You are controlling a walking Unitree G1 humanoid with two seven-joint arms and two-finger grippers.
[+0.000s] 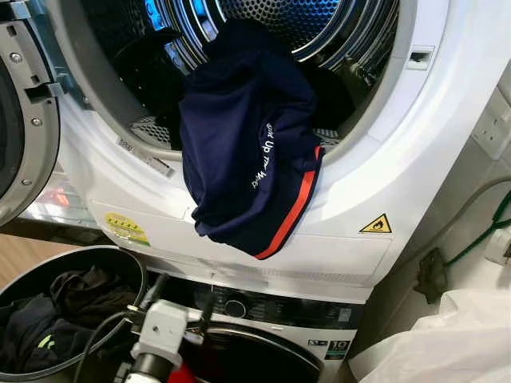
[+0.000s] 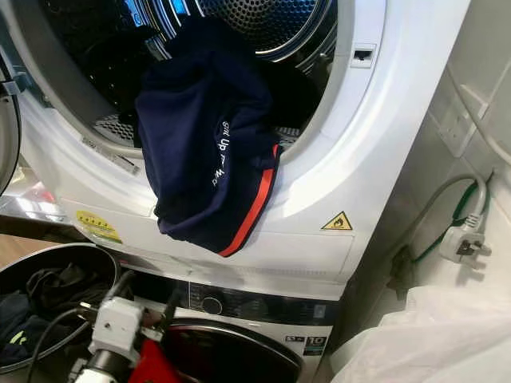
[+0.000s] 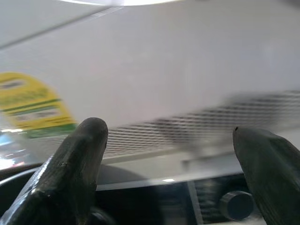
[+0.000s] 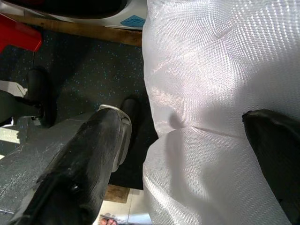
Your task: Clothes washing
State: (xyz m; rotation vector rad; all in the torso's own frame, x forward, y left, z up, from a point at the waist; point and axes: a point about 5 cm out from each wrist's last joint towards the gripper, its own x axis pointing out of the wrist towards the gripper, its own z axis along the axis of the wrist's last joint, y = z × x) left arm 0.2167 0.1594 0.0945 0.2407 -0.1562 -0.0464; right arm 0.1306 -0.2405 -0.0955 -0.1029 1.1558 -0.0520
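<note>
While the navy garment (image 1: 243, 152) hangs limp over the upper drum's rim (image 1: 359, 179), the left gripper (image 3: 171, 154), fingers spread wide and empty below it, should pinch its soft, light hanging fold.

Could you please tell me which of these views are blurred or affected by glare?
Left wrist view: blurred throughout, yellow label smeared, bright glare along the top. Eye views: sharp, the navy garment crisp, blue-white reflections on the drum. Right wrist view: sheen on the white mesh bag.

Count: 2 stacked machines, dryer (image 1: 351, 215) over washer (image 1: 319, 339). 1 navy garment (image 1: 247, 152) on dryer rim. 1 white mesh bag (image 2: 423, 343). 1 plug (image 2: 465, 239).
</note>
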